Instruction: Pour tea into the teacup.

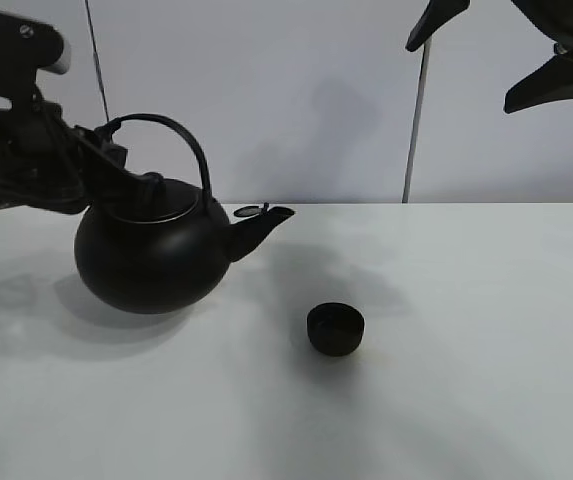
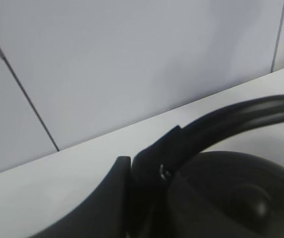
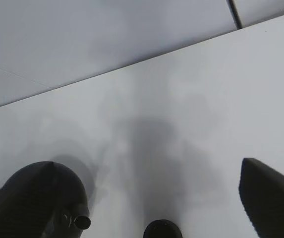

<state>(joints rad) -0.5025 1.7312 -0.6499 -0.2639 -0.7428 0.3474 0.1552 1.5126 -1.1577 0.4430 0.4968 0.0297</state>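
Observation:
A big round black kettle (image 1: 151,258) with an arched handle (image 1: 181,135) hangs from my left gripper just over the left of the white table, spout pointing right. My left gripper (image 1: 118,152) is shut on the handle's left side. In the left wrist view a finger (image 2: 113,198) presses against the handle (image 2: 231,119) above the lid (image 2: 241,198). The small black teacup (image 1: 335,329) stands upright near the table's middle, right of and in front of the spout, apart from the kettle. My right gripper (image 1: 459,75) is open and empty, high at the upper right. Its view shows the kettle (image 3: 32,198), the teacup (image 3: 162,230) and both fingers (image 3: 270,198).
A white wall with vertical seams (image 1: 414,120) stands behind the table's far edge. The white tabletop (image 1: 486,330) stretches to the right of the teacup and in front of it.

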